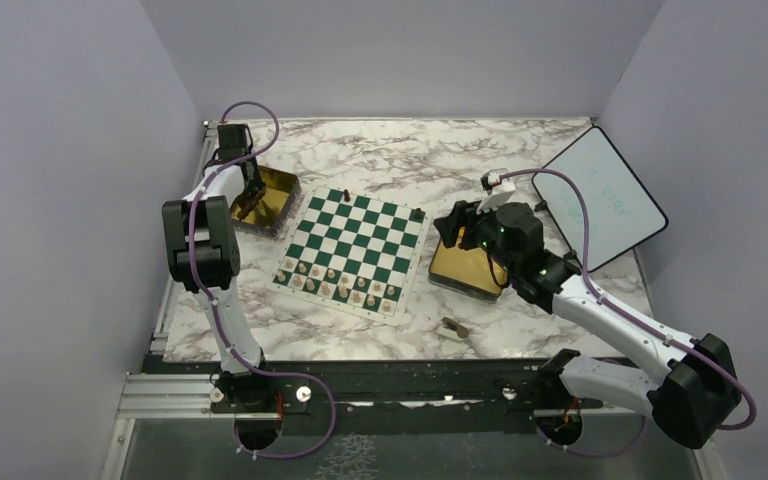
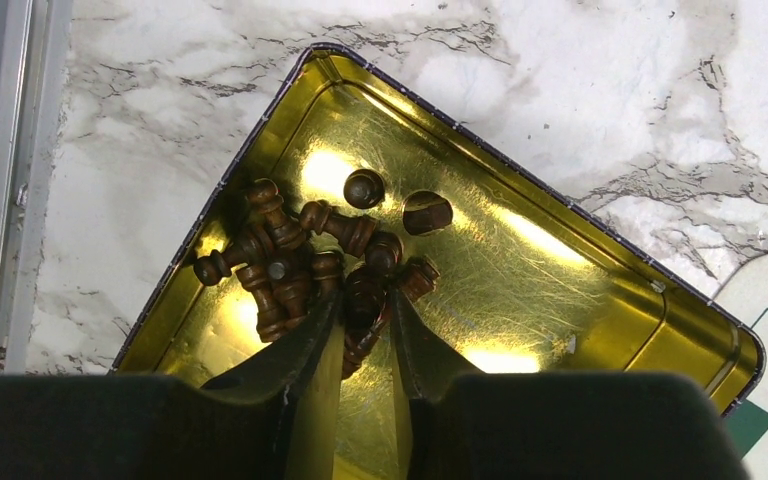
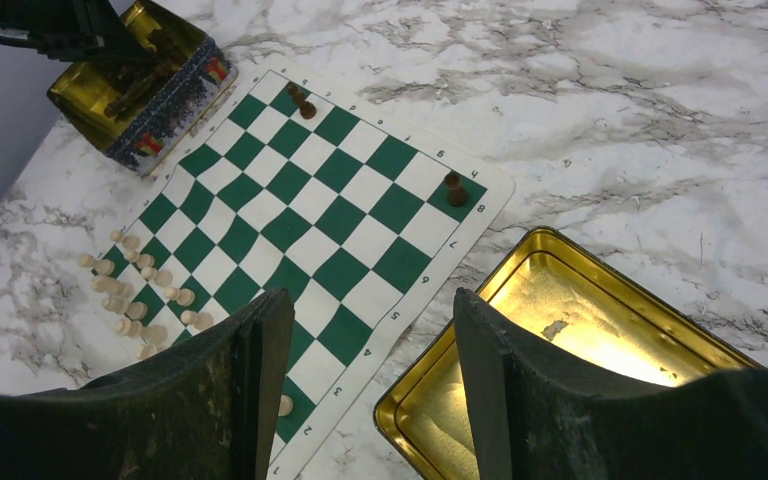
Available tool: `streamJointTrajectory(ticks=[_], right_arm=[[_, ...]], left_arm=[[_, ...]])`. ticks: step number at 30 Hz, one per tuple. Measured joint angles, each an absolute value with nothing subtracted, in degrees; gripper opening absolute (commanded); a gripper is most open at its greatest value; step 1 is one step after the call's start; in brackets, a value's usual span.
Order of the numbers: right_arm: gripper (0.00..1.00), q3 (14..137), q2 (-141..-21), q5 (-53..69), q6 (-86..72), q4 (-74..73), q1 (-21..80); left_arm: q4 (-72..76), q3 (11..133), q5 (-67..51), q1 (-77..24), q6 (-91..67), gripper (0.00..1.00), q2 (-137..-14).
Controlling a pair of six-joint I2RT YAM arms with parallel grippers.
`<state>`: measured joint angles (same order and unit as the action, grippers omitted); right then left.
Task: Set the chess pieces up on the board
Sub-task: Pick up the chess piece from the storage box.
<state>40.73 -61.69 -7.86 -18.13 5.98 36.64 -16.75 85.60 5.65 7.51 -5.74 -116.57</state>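
Note:
The green-and-white board (image 1: pixel 355 245) lies mid-table. Pale chess pieces (image 1: pixel 345 287) fill its near rows. Two dark pieces (image 3: pixel 303 103) (image 3: pixel 453 190) stand on its far row, one at the right corner and one just in from the left corner. My left gripper (image 2: pixel 365 298) reaches into the left gold tin (image 2: pixel 580 290), down in a heap of dark brown pieces (image 2: pixel 280 250). Its fingers press either side of one dark piece (image 2: pixel 368 310) lying on the tin floor. My right gripper (image 3: pixel 370 310) is open and holds nothing. It hovers over the gap between the board's right edge (image 3: pixel 415 290) and the empty right gold tin (image 3: pixel 580 310).
One dark object (image 1: pixel 454 326) lies on the marble near the front edge, below the right tin (image 1: pixel 460 268). A black-rimmed white tablet (image 1: pixel 605 200) leans at the back right. Grey walls close in on three sides.

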Motion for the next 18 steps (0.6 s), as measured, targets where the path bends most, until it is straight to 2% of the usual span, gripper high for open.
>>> streamJointTrajectory(ticks=[7, 18], right_arm=[[0.65, 40.73, -61.69, -7.86, -18.13, 5.89, 36.64], [0.65, 40.73, -61.71, -7.84, -18.13, 5.87, 36.64]], left_arm=[[-16.78, 85.62, 5.63, 7.55, -5.67, 0.16, -116.57], [-16.88, 85.62, 5.50, 7.55, -5.98, 0.13, -116.55]])
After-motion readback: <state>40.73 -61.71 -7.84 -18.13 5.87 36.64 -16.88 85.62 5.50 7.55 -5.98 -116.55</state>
